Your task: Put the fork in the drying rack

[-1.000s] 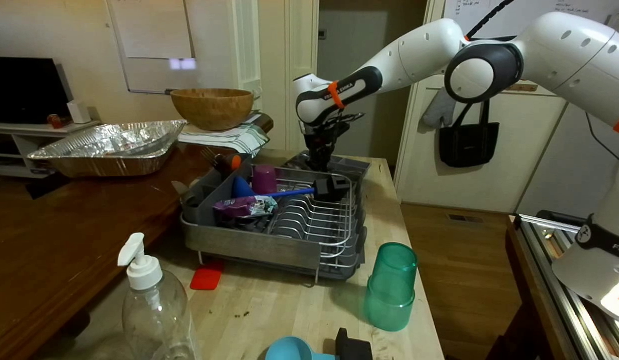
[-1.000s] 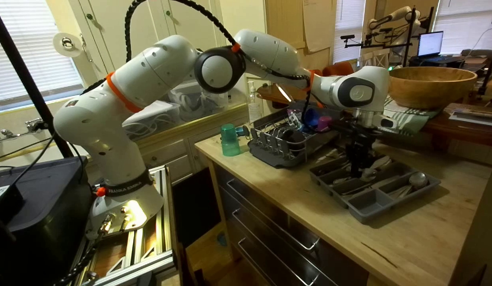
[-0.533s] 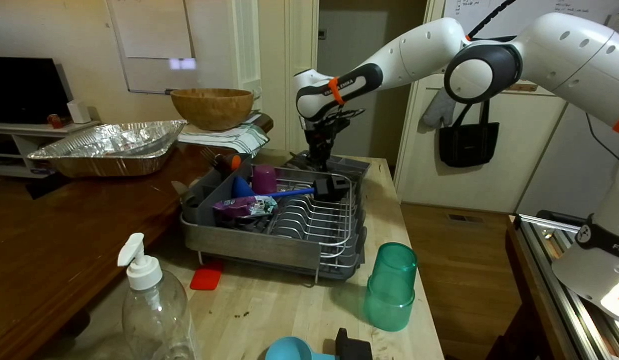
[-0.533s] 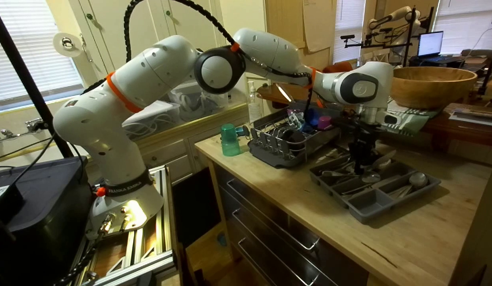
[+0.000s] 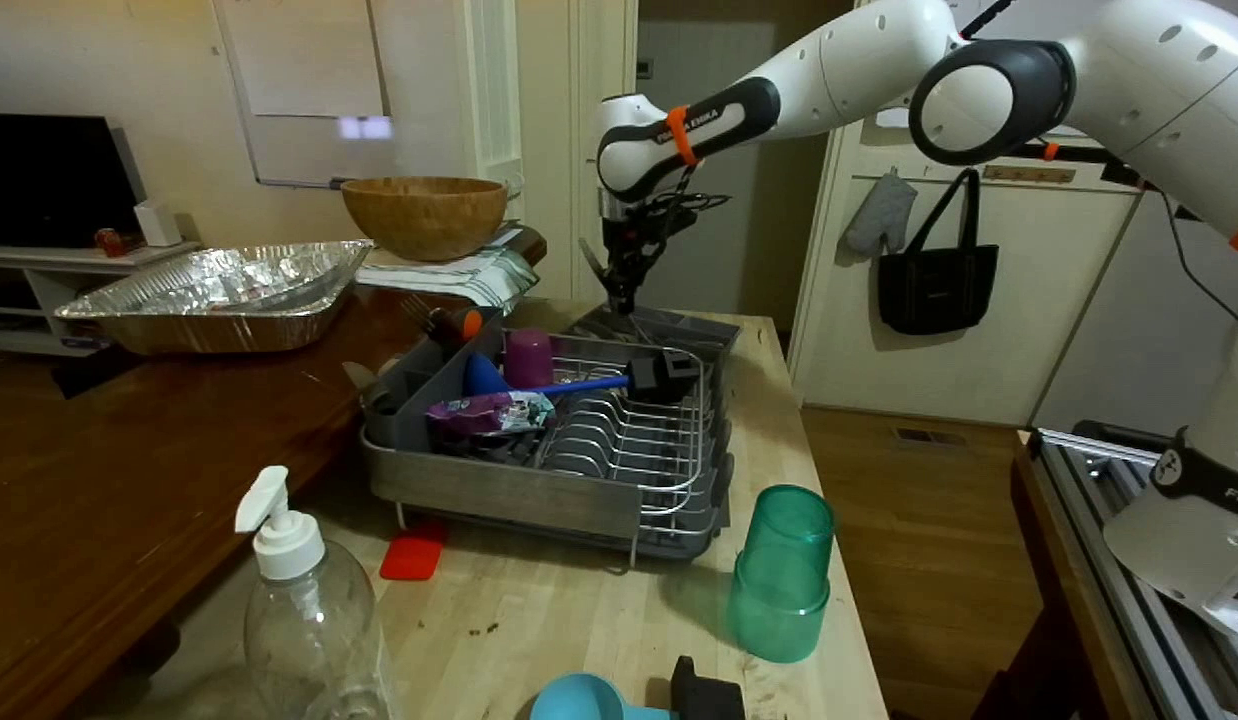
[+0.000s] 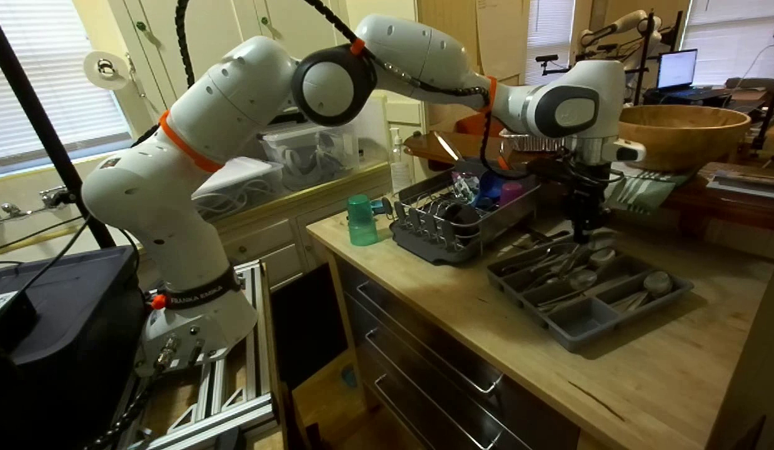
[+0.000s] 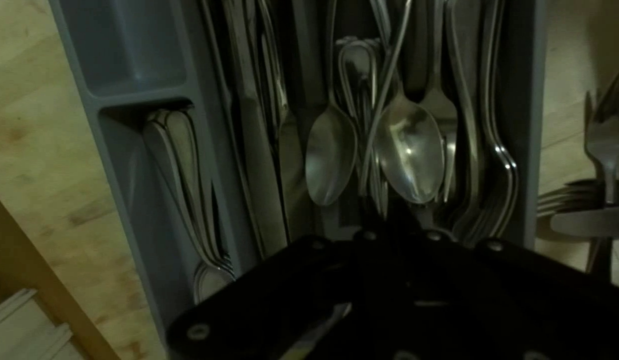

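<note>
My gripper [image 5: 622, 305] is just above the grey cutlery tray [image 6: 571, 340], also seen in an exterior view [image 6: 581, 239]. It looks shut on a slender metal utensil [image 5: 591, 262], apparently the fork; its tines cannot be made out. One broad end sticks out to the upper left, a thin end points down right. In the wrist view a thin shaft [image 7: 374, 127] runs up from the dark fingertips [image 7: 382, 207]; the grasp itself is in shadow. The dark-grey wire drying rack [image 5: 539, 500] stands beside the tray, also seen in an exterior view [image 6: 434, 250].
Several spoons, knives and forks lie in the tray. Loose forks [image 7: 609, 135] lie on the table beside it. The rack holds a purple cup [image 5: 528, 358], a blue utensil [image 5: 579, 385] and a purple packet [image 5: 489, 412]. Green cups [image 5: 784, 570] stand near the table edge.
My gripper has risen out of the cutlery tray, and the arm has lifted. A slender utensil now shows sticking out of the gripper.
</note>
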Robot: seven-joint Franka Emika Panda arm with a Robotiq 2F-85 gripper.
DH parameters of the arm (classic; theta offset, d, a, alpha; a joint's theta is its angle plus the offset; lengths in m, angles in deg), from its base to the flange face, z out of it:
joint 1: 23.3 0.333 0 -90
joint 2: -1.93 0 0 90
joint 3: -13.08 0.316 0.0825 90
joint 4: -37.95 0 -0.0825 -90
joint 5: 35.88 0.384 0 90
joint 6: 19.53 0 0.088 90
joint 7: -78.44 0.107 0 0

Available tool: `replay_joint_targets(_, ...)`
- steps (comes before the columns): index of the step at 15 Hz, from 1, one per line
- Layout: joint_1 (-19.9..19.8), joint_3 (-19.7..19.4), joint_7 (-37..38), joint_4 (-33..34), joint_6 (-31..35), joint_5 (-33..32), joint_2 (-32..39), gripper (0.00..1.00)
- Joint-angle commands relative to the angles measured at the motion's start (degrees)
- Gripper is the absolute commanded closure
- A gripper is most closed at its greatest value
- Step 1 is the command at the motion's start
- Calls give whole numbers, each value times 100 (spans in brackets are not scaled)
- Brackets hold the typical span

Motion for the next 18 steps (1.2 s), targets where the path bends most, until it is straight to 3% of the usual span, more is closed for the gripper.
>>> replay_joint_targets(1, -189, 233, -349, -835, 505, 278, -601, 97)
replay_joint_targets(5, -435, 575, -996, -1556, 1640, 630, -982, 97)
replay_joint_targets(13, -1317, 1487, -3266, -3482, 3149, 1561, -2302, 97)
replay_joint_targets(18, -1926, 2417, -5291, -4131, 3804, 2956, -2863, 97)
